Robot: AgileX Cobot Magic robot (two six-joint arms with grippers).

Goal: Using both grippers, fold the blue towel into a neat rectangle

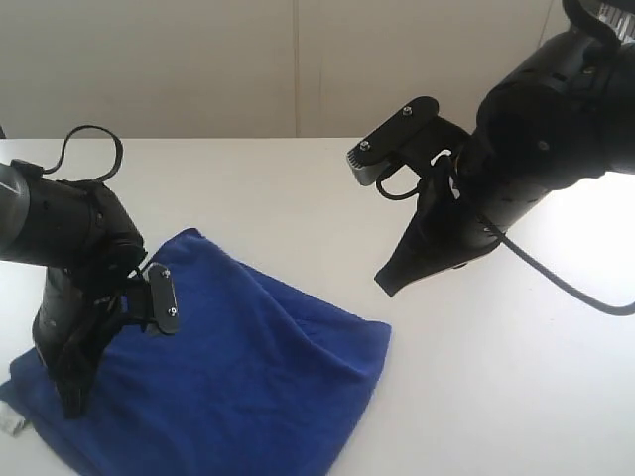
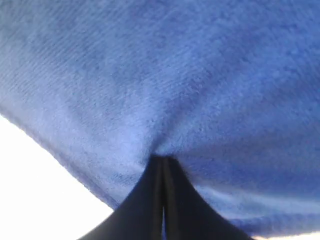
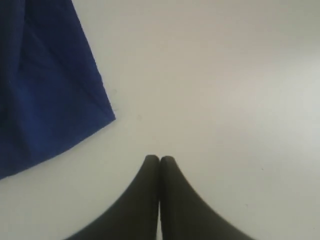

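Nearest the camera, the blue towel [image 1: 248, 377] lies on the left part of the white desk [image 1: 496, 397]. Its near edge is cut off by the frame, and a small white tag [image 1: 12, 421] sticks out at its left corner. The left tool [image 1: 69, 402] reaches down onto that left end. Its jaws are pressed together, and the wrist view shows the cloth puckering at the tips, so it seems to pinch a bit of towel.

The cloth looks light, limp and fuzzy. It should sag from any single hold, slide little on the desk and take no harm from a firm nip. The corners and hemmed edges look like the best places to take it, one corner per tool, so an edge lifts straight and not in a bunch.

It sits askew to the desk — one corner points away behind the left arm, another to the right. As far as the frame shows, its long run goes from left to right, with a soft ridge across the middle.

Farther off, the right tool [image 1: 389, 285] hangs above bare desk, well apart from the towel, jaws closed on nothing.
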